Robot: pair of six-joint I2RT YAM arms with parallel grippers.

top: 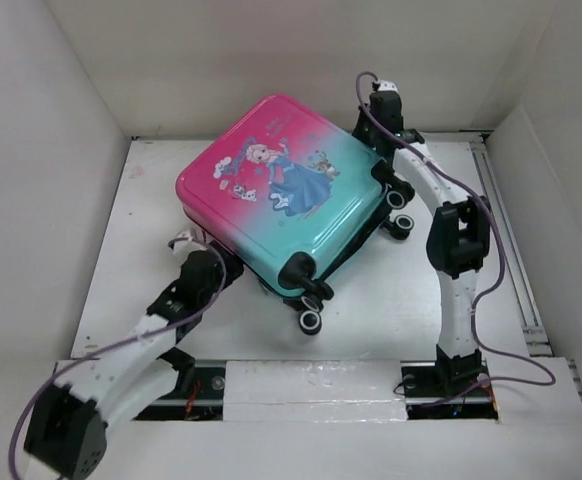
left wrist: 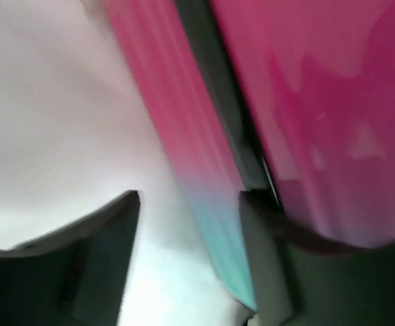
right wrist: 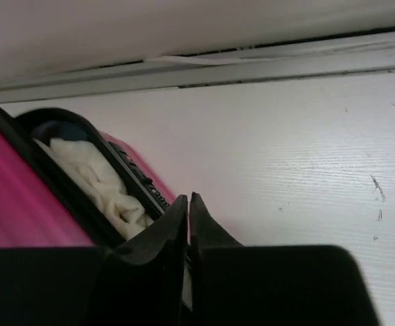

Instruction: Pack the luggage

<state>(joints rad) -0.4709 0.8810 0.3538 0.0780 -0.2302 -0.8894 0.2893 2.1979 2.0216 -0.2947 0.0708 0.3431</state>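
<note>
The luggage [top: 281,190] is a pink-to-teal princess suitcase lying flat mid-table, printed side up, wheels [top: 309,322] towards me. My left gripper [top: 184,243] is at its front-left edge. In the blurred left wrist view it [left wrist: 187,224] is open, with the shell rim [left wrist: 211,204] between its fingers. My right gripper [top: 373,128] is at the back-right corner. In the right wrist view it [right wrist: 188,198] is shut and empty, its fingertips at the gap between lid and base. The lid gapes there, and white cloth [right wrist: 96,180] shows inside.
White enclosure walls stand at the left, back and right. A metal rail [top: 506,240] runs along the table's right side. The back wall's base strip [right wrist: 252,64] is close behind the right gripper. Purple cables trail from both arms.
</note>
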